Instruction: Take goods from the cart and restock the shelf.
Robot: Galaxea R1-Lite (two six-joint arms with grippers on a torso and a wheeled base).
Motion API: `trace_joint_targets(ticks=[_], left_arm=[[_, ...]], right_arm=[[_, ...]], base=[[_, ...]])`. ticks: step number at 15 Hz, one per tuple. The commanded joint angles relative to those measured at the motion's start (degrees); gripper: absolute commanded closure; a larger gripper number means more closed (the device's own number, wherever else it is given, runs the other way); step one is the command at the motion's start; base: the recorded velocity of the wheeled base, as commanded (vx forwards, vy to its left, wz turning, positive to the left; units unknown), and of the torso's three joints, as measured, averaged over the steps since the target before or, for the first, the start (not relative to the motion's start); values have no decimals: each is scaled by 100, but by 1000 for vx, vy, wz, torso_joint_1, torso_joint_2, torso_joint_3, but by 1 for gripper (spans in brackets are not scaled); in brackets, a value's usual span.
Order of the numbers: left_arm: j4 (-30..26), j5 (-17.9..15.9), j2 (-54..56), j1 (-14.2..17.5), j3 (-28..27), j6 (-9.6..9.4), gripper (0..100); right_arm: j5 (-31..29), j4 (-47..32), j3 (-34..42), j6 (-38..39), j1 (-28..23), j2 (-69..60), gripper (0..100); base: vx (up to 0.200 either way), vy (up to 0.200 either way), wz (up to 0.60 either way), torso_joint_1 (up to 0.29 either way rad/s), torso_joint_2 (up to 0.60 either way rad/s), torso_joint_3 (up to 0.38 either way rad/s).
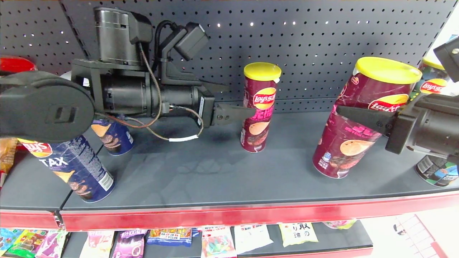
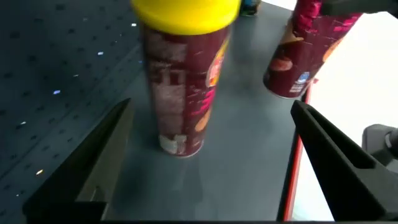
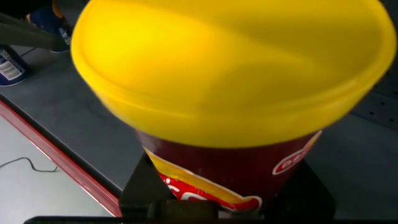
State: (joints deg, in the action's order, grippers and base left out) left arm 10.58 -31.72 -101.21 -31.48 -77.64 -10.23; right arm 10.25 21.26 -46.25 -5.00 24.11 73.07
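Mid can [image 1: 260,132]: maroon w/ yellow lid, upright on the grey shelf [image 1: 215,179], close to the pegboard [image 1: 304,43] behind it. All places below are given from this mid can.

L gripper [image 1: 241,97]: at the can's left side, approx. at half of its height, pointing at it. The claw is wide open. In the left wrist view the fingers [image 2: 329,155] are spread far to both sides and the can [image 2: 186,81] stands about at their tips. In the head view the near finger's tip overlaps the can's edge; if it really touches, I cannot tell.

Held can [image 1: 344,150]: same maroon type w/ yellow lid, well to the right of mid can and nearer to the shelf's red front edge. It is tilted, the lid leaning away from mid can and the base toward it. R gripper [image 1: 353,114] is clamped on its body approx. at the middle, one finger lying across the front side. If the base touches the shelf, I cannot tell.

Dark can [image 1: 437,172]: further right than the held can, partly hidden by the R arm.

Blue cans: two, left of mid can, beyond the L arm. One [image 1: 114,136] is nearer to the pegboard, the other [image 1: 82,172] nearer to the front edge.

Packets [image 1: 215,240]: a row of snack packets on the lower level, below mid can.
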Motion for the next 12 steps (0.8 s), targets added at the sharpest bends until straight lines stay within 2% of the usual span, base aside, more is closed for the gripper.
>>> trace_joint_targets(ticks=[1, 7, 12], left_arm=[[-3, -1, -224, -34, -164, 3, 0], [-3, 8, -927, -69, -1007, 3, 0], [-3, 8, -1305, -69, -1482, 3, 0]], right_arm=[[-6, 1, -7, -1, 6, 14, 100], [-6, 1, -16, -1, 6, 14, 100], [3, 1, -16, -1, -65, 14, 100]], base=[[0, 0, 0, 0, 0, 0], [0, 0, 0, 0, 0, 0], [0, 0, 0, 0, 0, 0]])
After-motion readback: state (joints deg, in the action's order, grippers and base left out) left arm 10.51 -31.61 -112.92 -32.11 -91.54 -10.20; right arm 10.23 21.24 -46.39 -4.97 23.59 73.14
